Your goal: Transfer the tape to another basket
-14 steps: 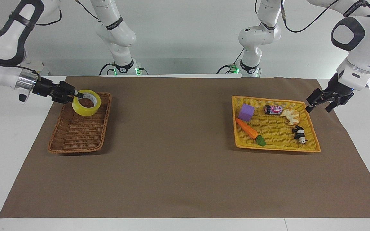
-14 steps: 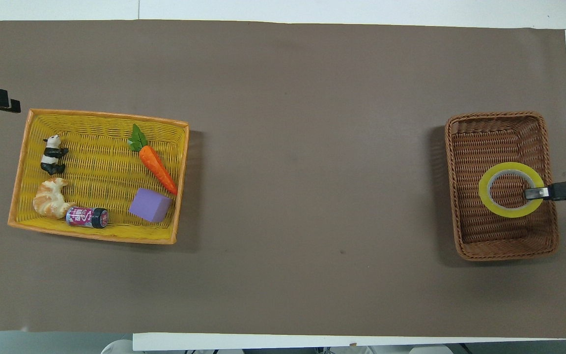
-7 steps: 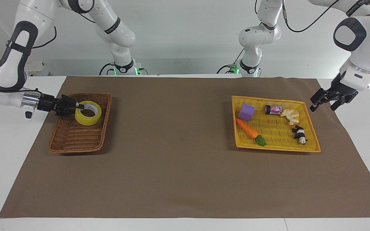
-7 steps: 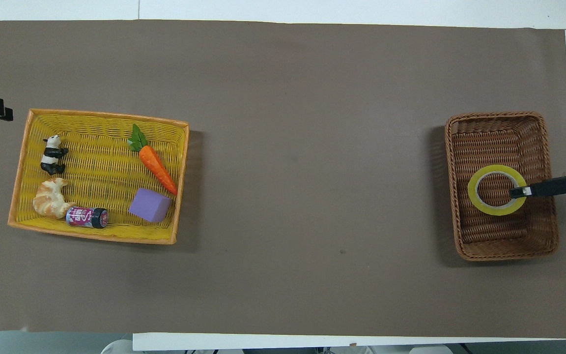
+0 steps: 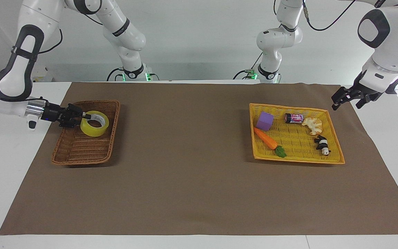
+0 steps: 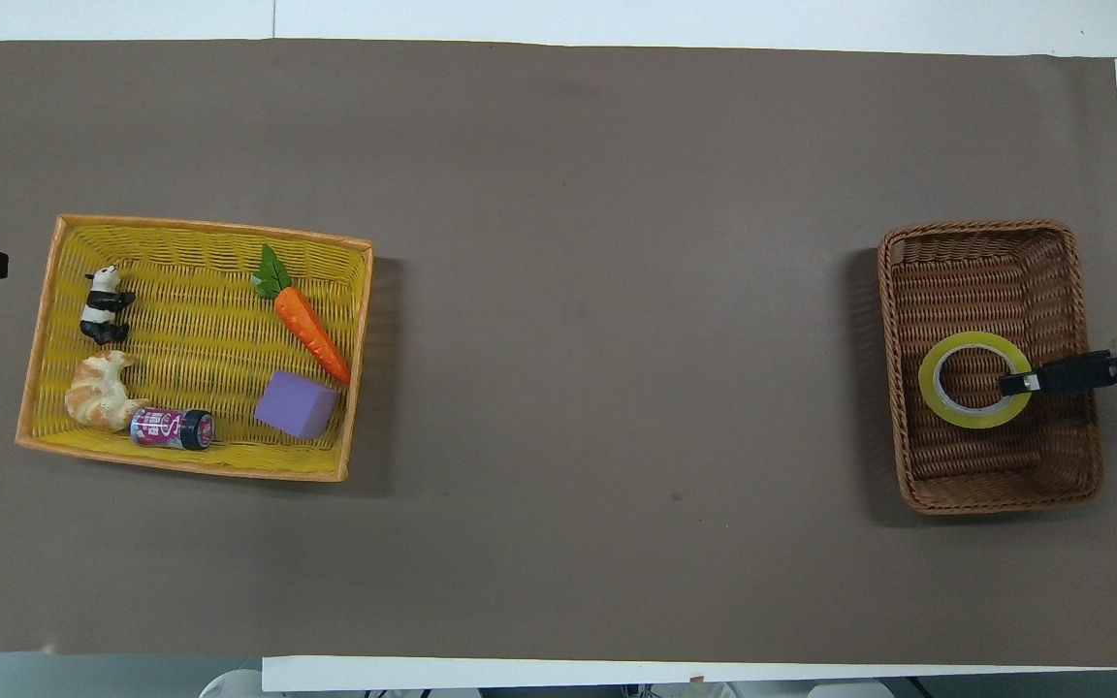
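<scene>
Facing view: the right end effector point(image 5: 85, 116) is clamped on the wall of the tape point(image 5: 94, 123), which sits low in the wicker basket point(image 5: 81, 152) at the surface's right-arm end. The left end effector point(image 5: 347, 101), fingers apart, waits beside the yellow basket point(image 5: 337, 145).

Overhead view: the tape point(image 6: 946, 412) lies inside the wicker basket point(image 6: 990, 494). Judged step: placement; next, release and withdraw upward.

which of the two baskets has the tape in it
The brown wicker basket at the right arm's end of the table; the tape is its only content, gripped by the right gripper. The yellow basket holds toys.
</scene>
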Controlling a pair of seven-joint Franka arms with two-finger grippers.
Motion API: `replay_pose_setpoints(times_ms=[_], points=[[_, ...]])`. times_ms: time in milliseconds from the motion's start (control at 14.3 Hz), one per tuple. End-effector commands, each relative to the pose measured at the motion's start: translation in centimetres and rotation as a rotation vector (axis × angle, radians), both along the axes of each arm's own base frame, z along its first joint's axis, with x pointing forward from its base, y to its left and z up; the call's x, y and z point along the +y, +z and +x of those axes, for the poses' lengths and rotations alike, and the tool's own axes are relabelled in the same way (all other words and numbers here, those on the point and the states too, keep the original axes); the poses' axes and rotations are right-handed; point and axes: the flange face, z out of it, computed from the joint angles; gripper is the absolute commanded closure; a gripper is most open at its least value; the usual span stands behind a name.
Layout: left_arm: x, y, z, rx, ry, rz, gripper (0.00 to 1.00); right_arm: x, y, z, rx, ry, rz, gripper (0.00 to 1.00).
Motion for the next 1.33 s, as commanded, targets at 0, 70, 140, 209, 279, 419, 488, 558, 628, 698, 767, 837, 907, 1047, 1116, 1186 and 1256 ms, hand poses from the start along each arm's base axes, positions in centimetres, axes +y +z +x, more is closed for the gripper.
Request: replay_pose_setpoints(times_ms=[0,70,140,209,279,419,488,558,628,698,767,837,907,1047,1116,1186,1256], points=[[-0.9,0.6,-1.5,0.062,-0.010,-0.020,0.01,0.3,-0.5,-0.8,-0.009,0.028,-0.006,1.00],[-1.4,0.7,-1.6,0.065,-0.019,-0.020,0.01,0.2,-0.9,-0.8,-0.020,0.036,-0.004,1.00],[-2.1,0.8,-1.6,0.061,-0.033,-0.018,0.01,0.2,-1.1,-0.8,-0.022,0.041,-0.004,0.99],[-2.5,0.7,-1.5,0.053,-0.039,-0.019,0.01,0.1,-1.1,-0.7,-0.023,0.042,-0.009,0.97],[-2.9,0.6,-1.4,0.041,-0.046,-0.018,0.01,0.0,-1.1,-0.6,-0.024,0.051,-0.029,0.83],[-5.0,0.8,-1.4,0.029,-0.095,-0.015,0.01,-0.2,-1.2,-0.4,-0.031,0.055,-0.055,0.00],[-5.3,0.7,-1.4,0.031,-0.100,-0.012,0.01,-0.4,-1.1,-0.4,-0.033,0.052,-0.058,0.00],[-5.4,0.2,-1.4,0.040,-0.102,-0.012,0.01,-0.3,-0.9,-0.2,-0.037,0.055,-0.065,0.00],[-4.8,0.0,-1.4,0.047,-0.090,-0.012,0.01,-0.3,-0.5,0.0,-0.046,0.058,-0.077,0.00],[-4.2,-0.1,-1.4,0.050,-0.077,-0.011,0.01,0.1,0.1,0.5,-0.060,0.074,-0.104,0.00],[-3.8,0.0,-1.5,0.049,-0.068,-0.011,0.01,0.5,1.0,1.2,-0.075,0.097,-0.135,0.00],[-3.2,0.0,-1.4,0.049,-0.057,-0.011,0.01,0.9,1.8,1.5,-0.082,0.116,-0.159,0.00],[-3.1,0.0,-1.4,0.049,-0.056,-0.011,0.01,1.7,3.3,2.0,-0.102,0.129,-0.194,0.00],[-3.3,-0.1,-1.4,0.050,-0.059,-0.011,0.01,4.2,6.3,3.1,-0.129,0.185,-0.283,0.00],[-3.3,0.0,-1.4,0.049,-0.059,-0.011,0.01,5.1,7.7,3.5,-0.133,0.203,-0.340,0.00],[-3.2,0.0,-1.4,0.049,-0.057,-0.011,0.01,6.4,9.0,3.9,-0.128,0.216,-0.390,0.00],[-3.2,0.0,-1.4,0.049,-0.057,-0.011,0.01,7.4,10.4,4.2,-0.124,0.214,-0.427,0.00]])
